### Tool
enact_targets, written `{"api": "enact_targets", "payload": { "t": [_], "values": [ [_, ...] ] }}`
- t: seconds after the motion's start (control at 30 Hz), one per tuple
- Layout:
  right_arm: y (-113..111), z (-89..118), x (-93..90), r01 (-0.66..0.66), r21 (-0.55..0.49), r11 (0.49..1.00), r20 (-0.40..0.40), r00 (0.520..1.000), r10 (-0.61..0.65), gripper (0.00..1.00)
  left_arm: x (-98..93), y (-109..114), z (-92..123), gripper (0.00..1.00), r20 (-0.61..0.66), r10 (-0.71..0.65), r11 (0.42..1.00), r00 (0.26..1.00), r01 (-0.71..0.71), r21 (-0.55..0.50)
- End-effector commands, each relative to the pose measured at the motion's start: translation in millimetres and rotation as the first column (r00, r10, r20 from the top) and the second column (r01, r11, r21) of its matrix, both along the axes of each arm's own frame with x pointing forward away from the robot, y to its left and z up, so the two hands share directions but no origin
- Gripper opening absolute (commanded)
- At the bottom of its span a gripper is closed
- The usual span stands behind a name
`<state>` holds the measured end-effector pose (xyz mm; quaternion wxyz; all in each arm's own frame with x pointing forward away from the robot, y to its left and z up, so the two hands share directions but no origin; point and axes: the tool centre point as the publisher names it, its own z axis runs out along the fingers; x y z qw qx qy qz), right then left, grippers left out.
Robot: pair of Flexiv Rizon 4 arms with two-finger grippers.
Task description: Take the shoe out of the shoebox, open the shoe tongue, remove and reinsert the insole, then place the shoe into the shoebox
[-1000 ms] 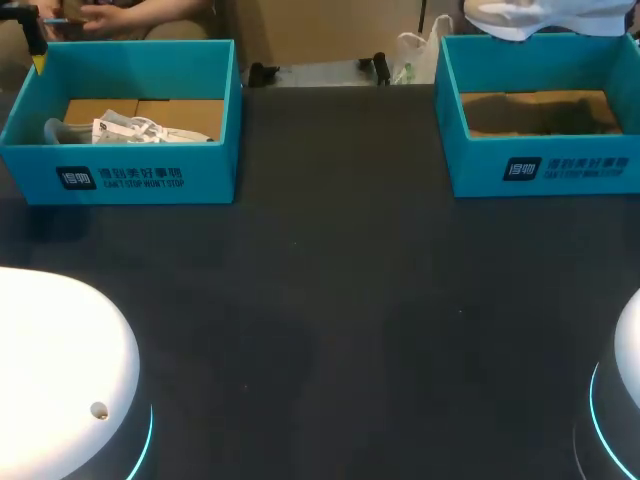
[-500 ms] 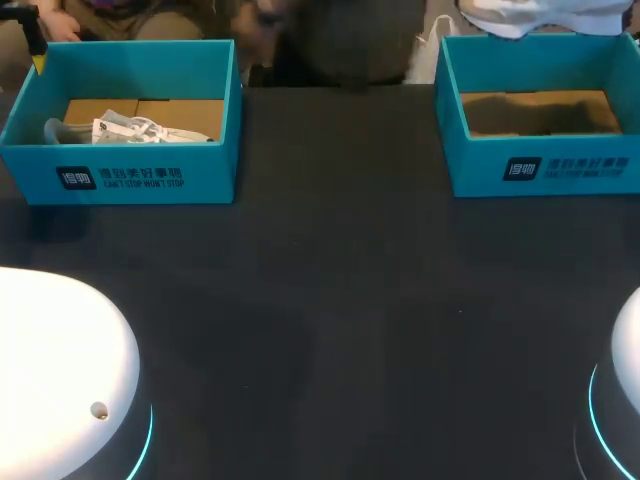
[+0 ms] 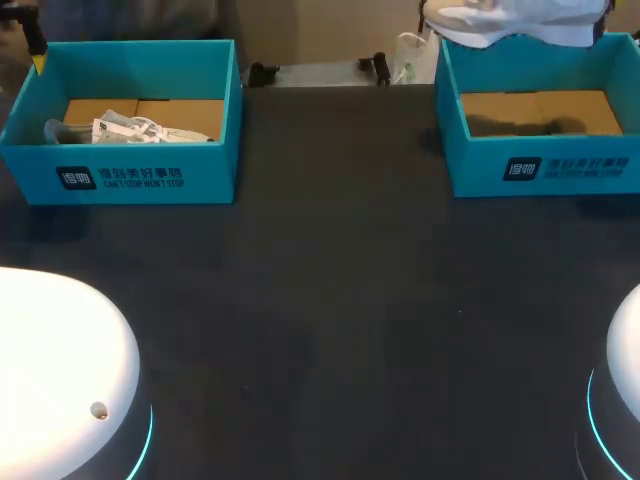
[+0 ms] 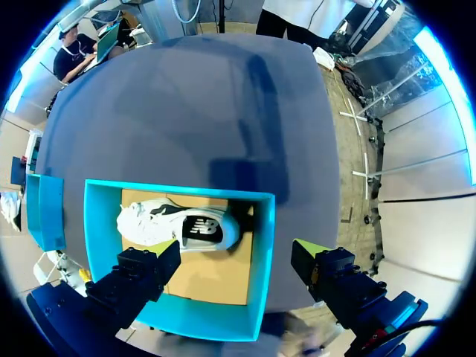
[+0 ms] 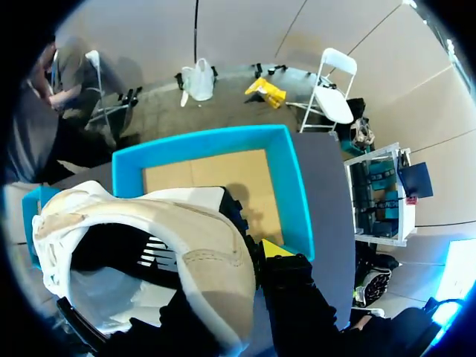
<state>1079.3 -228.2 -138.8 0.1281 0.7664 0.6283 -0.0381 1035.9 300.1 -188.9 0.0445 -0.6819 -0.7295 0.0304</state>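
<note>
A white shoe (image 3: pixel 505 20) hangs above the far edge of the right teal shoebox (image 3: pixel 540 170), whose cardboard floor is bare. My right gripper (image 5: pixel 251 236) is shut on the shoe (image 5: pixel 171 245) at its rim, one finger inside and the yellow-tipped one outside, with that shoebox (image 5: pixel 291 186) below. A second white shoe (image 4: pixel 178 227) lies in the left teal shoebox (image 4: pixel 262 253). My left gripper (image 4: pixel 234 260) is open above that box's edge. In the head view only a black finger of the left gripper (image 3: pixel 38 60) with its yellow tip shows by the left shoebox (image 3: pixel 130 175).
The dark table (image 3: pixel 330 300) stretches between the two boxes and toward the front. My arms' white bases (image 3: pixel 60 370) stand at the near corners.
The held shoe has shifted to the left above the right box, and its shadow on the box floor has shrunk. The left gripper has stayed put.
</note>
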Motion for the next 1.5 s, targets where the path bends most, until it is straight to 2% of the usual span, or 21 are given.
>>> {"api": "enact_targets", "payload": {
  "t": [0.03,0.2,0.67,0.87,1.17,1.5],
  "values": [
    [13.5,6.2,-33.4,-0.017,-0.021,1.0,0.064,0.998,0.018,0.0,-0.2,-0.1,0.8,1.0,0.0,0.0,1.0,1.0,0.0,0.002],
    [29.2,11.2,-55.8,-0.028,-0.027,0.999,0.066,0.997,0.03,0.0,-0.2,-0.1,0.8,1.0,0.0,0.0,1.0,1.0,0.0,0.002],
    [104.6,12.9,-131.0,-0.104,-0.037,0.994,0.062,0.992,0.106,0.0,-0.2,-0.1,0.8,1.0,0.0,0.0,1.0,1.0,0.0,0.002],
    [126.8,14.7,-164.6,-0.076,-0.033,0.997,0.062,0.995,0.078,0.0,-0.2,-0.1,0.8,1.0,0.0,0.0,1.0,1.0,0.0,0.002],
    [155.6,19.5,-205.3,-0.056,-0.038,0.998,0.052,0.997,0.058,0.0,-0.2,-0.1,0.8,1.0,0.0,0.0,1.0,1.0,0.0,0.002],
    [193.7,22.6,-257.5,-0.139,-0.082,0.987,0.025,0.99,0.141,0.0,-0.2,-0.1,0.8,1.0,0.0,0.0,1.0,1.0,0.0,0.002]
  ]
}}
